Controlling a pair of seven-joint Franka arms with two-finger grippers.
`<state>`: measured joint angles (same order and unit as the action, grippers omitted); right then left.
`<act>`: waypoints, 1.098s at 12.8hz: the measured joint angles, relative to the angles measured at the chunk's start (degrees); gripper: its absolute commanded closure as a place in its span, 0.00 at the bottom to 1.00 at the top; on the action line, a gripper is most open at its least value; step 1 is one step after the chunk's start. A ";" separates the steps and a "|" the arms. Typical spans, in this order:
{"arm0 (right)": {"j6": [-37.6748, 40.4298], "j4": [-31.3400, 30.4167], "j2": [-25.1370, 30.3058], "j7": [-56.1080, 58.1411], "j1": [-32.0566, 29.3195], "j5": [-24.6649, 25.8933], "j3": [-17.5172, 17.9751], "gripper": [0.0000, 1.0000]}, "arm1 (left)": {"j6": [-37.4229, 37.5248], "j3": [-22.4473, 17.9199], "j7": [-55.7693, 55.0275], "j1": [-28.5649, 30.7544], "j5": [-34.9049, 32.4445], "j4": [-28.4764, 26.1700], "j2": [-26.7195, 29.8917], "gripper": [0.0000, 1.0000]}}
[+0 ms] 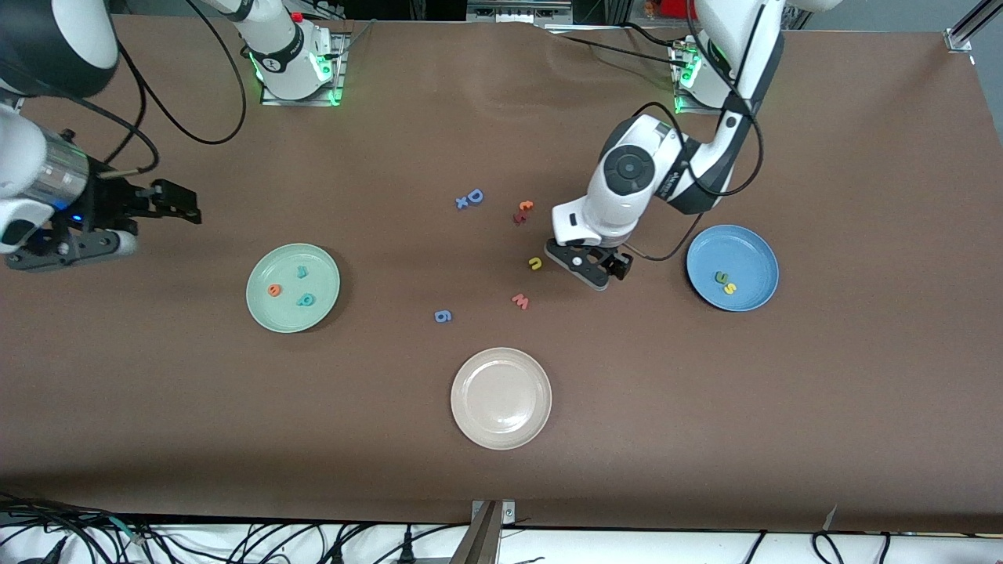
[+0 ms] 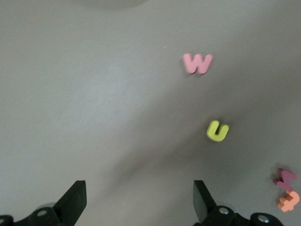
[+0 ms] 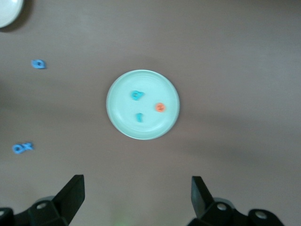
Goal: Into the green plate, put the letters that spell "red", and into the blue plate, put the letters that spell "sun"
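Note:
The green plate point(image 1: 286, 313) holds the orange "e" point(image 1: 273, 290), the small teal "r" point(image 1: 302, 272) and the teal "d" point(image 1: 305, 299). In the right wrist view the same plate point(image 3: 124, 120) sits below my right gripper point(image 3: 136, 200). That right gripper point(image 1: 184, 207) hangs open and empty at the right arm's end of the table. The blue plate point(image 1: 740, 247) holds the dark green "n" point(image 1: 720, 276) and the yellow "s" point(image 1: 730, 289). The yellow "u" point(image 1: 535, 263) point(image 2: 217, 131) lies on the table. My left gripper point(image 1: 605, 274) point(image 2: 139, 202) is open and empty, just beside the "u" toward the blue plate.
An off-white plate point(image 1: 501, 398) lies nearest the front camera. Loose letters lie mid-table: a pink "w" point(image 1: 521, 301) point(image 2: 197, 63), a blue "6" point(image 1: 443, 316), a bigger blue "D" with an "x" point(image 1: 470, 198), and a dark red letter touching an orange one point(image 1: 523, 212).

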<state>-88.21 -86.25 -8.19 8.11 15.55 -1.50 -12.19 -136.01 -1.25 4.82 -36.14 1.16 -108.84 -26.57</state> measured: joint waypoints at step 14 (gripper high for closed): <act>-3.26 -9.16 9.71 -12.09 -16.01 2.61 16.57 0.00 | -11.18 -0.03 2.76 -7.67 -0.10 3.88 -11.60 0.01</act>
<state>-91.47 -95.41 1.53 -3.98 -0.47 1.11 4.38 -147.18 -1.28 7.58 -43.81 1.06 -104.95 -38.17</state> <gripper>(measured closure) 0.000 0.013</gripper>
